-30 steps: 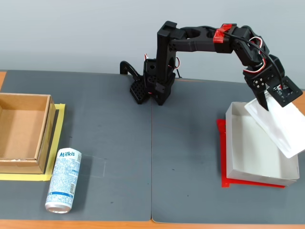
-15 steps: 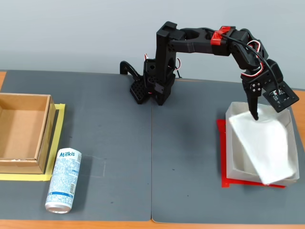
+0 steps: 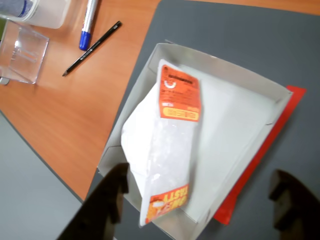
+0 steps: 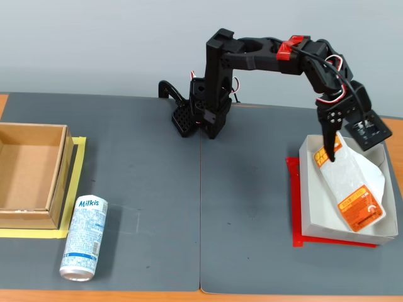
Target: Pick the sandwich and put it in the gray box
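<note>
In the wrist view only the two dark fingertips of the gripper show, cut off by the bottom edge, one at lower left and one at lower right; they stand wide apart with nothing between them, so the jaws are released. Below them the sandwich lies inside the gray box, its orange labels facing up at both ends, the near end resting over the box's near wall. The small print on the labels is too blurred to read. A red sheet pokes out from under the box along its right side, mostly hidden. At upper left a pen, a pencil and a clear plastic holder lie on the wooden desk, partly cut off by the frame. In the fixed view the gripper hangs over the far end of the sandwich, and the arm hides the box's far right corner. The box sits at the right edge of the dark mat, close to the frame's edge. The middle of the mat lies open; at far left stand a brown box, cut off at the left, and a Milkis can lying on its side.
</note>
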Action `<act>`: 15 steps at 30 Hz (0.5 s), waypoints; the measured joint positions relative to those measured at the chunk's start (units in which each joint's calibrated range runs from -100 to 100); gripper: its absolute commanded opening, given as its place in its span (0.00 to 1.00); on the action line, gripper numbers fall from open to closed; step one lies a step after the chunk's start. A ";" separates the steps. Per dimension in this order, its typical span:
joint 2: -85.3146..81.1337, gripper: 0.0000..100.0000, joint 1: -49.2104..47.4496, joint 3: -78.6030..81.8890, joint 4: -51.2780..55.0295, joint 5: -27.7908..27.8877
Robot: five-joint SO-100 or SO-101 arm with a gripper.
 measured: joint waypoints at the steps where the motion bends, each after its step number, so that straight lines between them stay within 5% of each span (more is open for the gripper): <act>1: -0.51 0.32 0.74 0.00 1.30 0.00; 15: -26.25 0.02 17.02 28.38 3.73 6.15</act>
